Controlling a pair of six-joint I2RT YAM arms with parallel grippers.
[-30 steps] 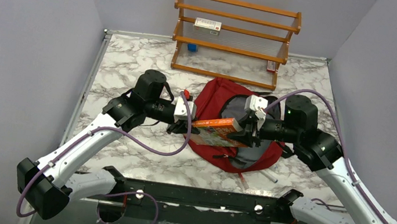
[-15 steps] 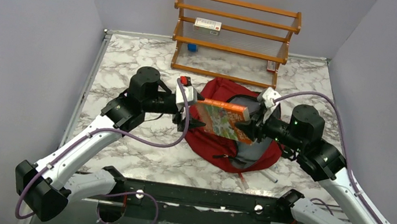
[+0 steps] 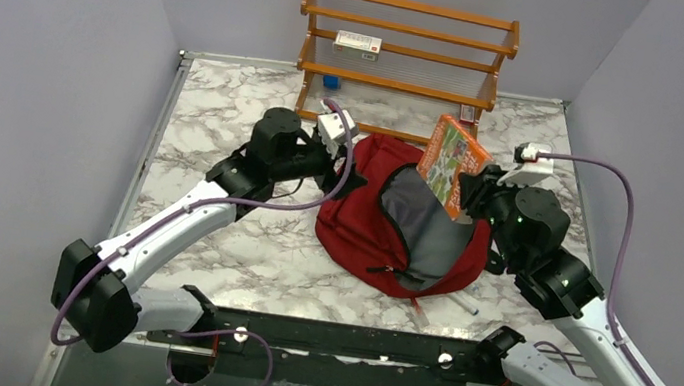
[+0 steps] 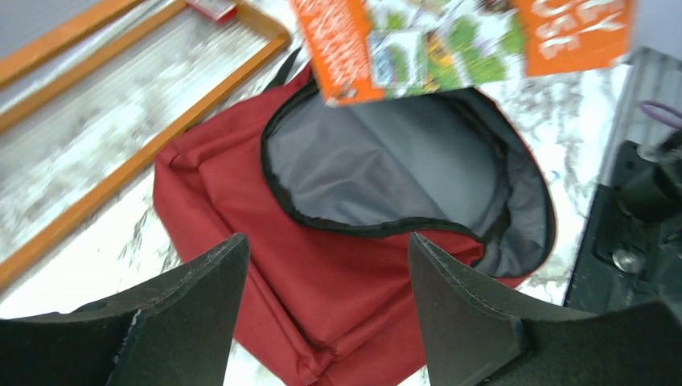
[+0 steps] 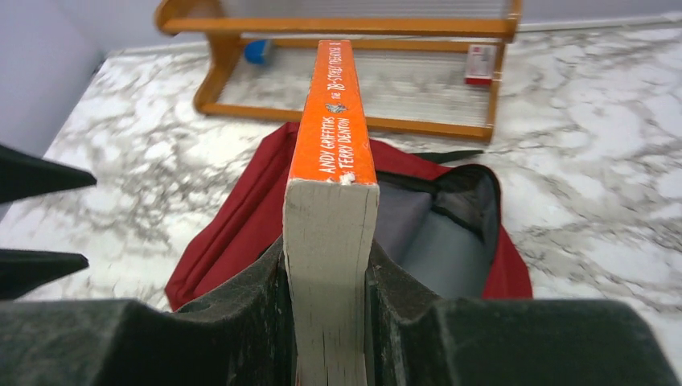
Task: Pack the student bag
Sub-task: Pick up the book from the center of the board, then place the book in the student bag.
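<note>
The student bag (image 3: 353, 230) lies flat on the marble bench (image 3: 229, 106), in the middle, just in front of a wooden rack (image 3: 396, 84). The bag is dark red and soft. Its top is unzipped, so the mouth is wide open and you can see the grey inside.

The right hand (image 5: 328, 281) is pinching a book (image 3: 453, 163). The two black fingers press on both sides of the book, down at its page edge. The book has an orange spine with the names Andy Griffiths and Terry Denton on it. It is held up in the air, tilted, over the far right side of the bag, near the open mouth. The book is not touching the bag.

The left hand (image 4: 326, 249) is spread wide and holds nothing. It hangs over the far left side of the bag, with the red cloth below it.

On the rack there is a small box (image 3: 357, 43) on a high shelf and a blue thing (image 3: 331, 82) lower down.
</note>
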